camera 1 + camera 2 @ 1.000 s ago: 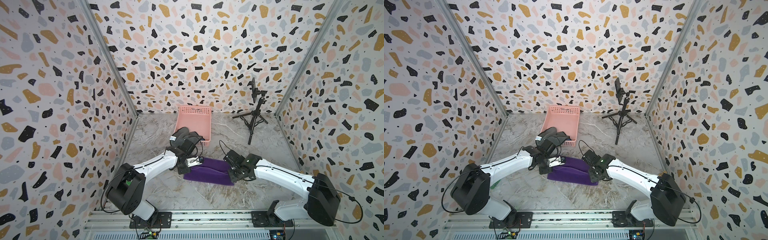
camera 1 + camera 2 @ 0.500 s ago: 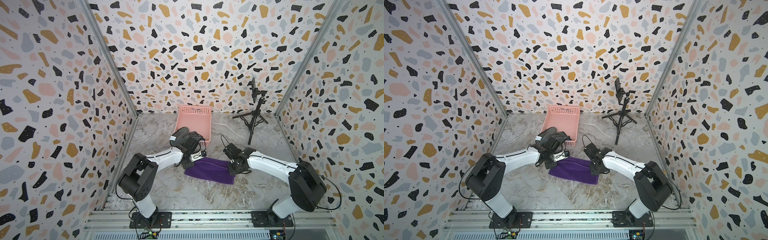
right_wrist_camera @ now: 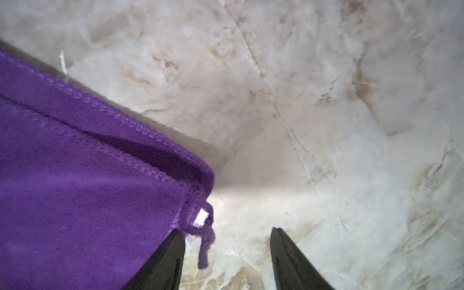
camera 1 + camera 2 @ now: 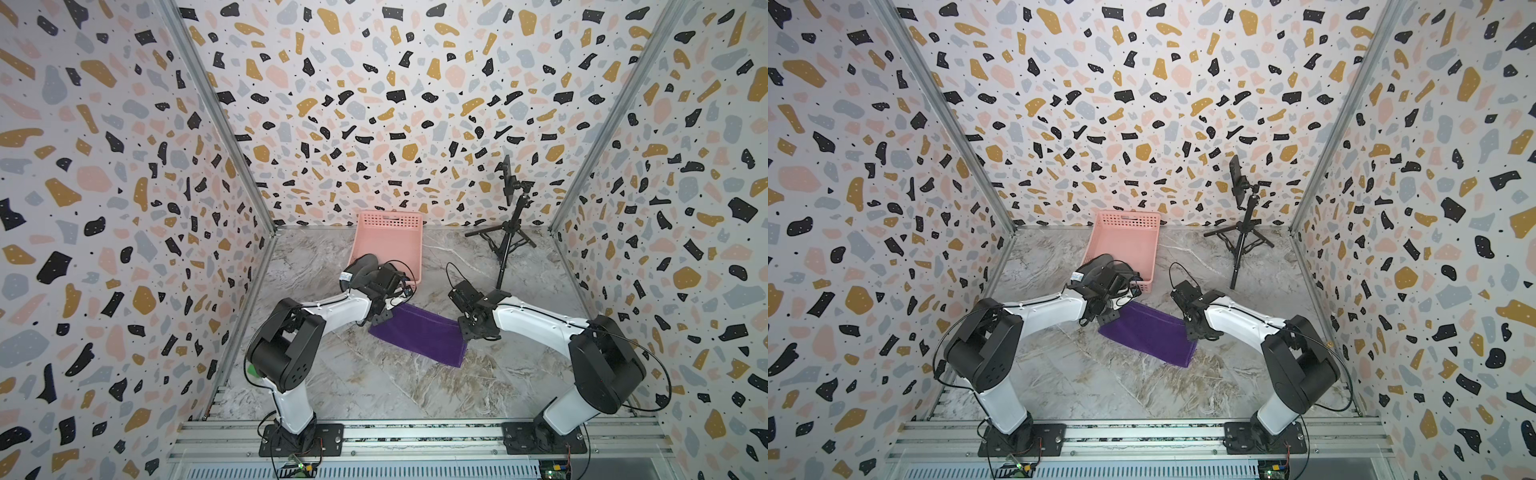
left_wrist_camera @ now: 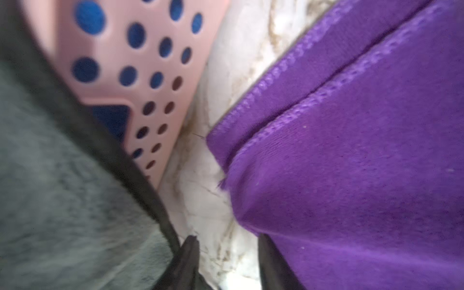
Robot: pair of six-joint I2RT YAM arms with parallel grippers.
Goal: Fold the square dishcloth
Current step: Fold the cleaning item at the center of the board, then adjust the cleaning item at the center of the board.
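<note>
Top views: purple dishcloth [image 4: 419, 336] lies folded in half, flat on the marble table [image 4: 374, 386], mid-scene, just near of the pink basket [image 4: 390, 214]. Left gripper [image 4: 381, 319] sits at its far-left corner, right gripper [image 4: 469, 331] at its far-right corner (stationed to lay edge on edge, I judge).

Left wrist: fingers [image 5: 188, 253] apart, bare table between them, doubled hem beside. The blurred mass is probably a grey cloth [image 5: 62, 188].

Right wrist: fingers [image 3: 168, 256] apart, nothing clamped. Hanging loop [image 3: 208, 237] lies by one tip.

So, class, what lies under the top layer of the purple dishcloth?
A second layer of the dishcloth, its stitched hem showing, on the marble table. Between the layers is hidden.
</note>
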